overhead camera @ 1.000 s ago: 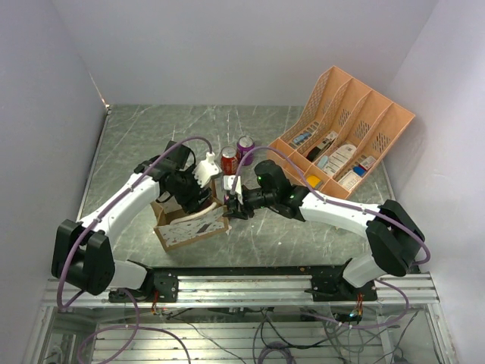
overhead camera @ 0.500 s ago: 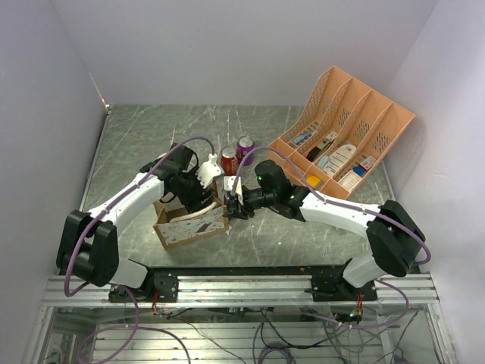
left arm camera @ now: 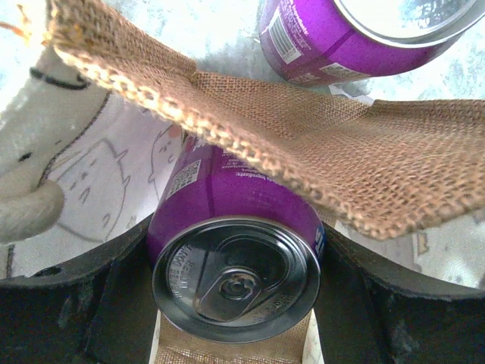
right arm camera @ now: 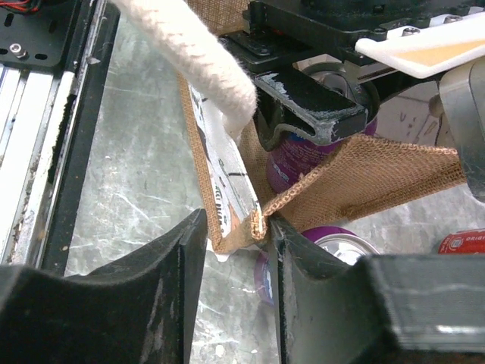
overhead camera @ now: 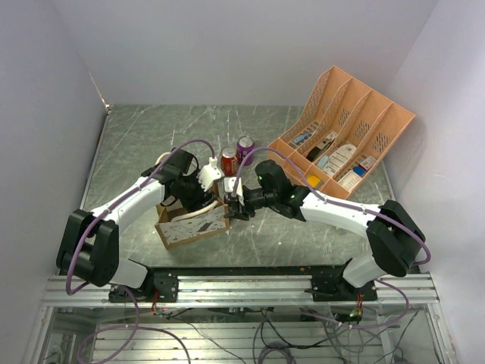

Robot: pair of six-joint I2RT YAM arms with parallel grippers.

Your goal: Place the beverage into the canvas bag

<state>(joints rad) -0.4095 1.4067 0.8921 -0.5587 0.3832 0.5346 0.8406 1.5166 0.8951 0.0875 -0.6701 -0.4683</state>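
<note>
Toward the table's front edge, the left gripper, clamping the purple metal beverage can, has dipped into the brown canvas bag, which the right gripper pinches open; only release remains.

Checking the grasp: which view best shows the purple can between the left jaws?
Left wrist: the purple can fills the frame between both jaws. Right wrist glimpses its side behind the canvas bag; top external hides it.

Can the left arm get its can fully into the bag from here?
Probably yes. The right tool pinches the bag's corner, holding the mouth open, and the can is already partly inside; only a sagging burlap flap lies across it.
</note>
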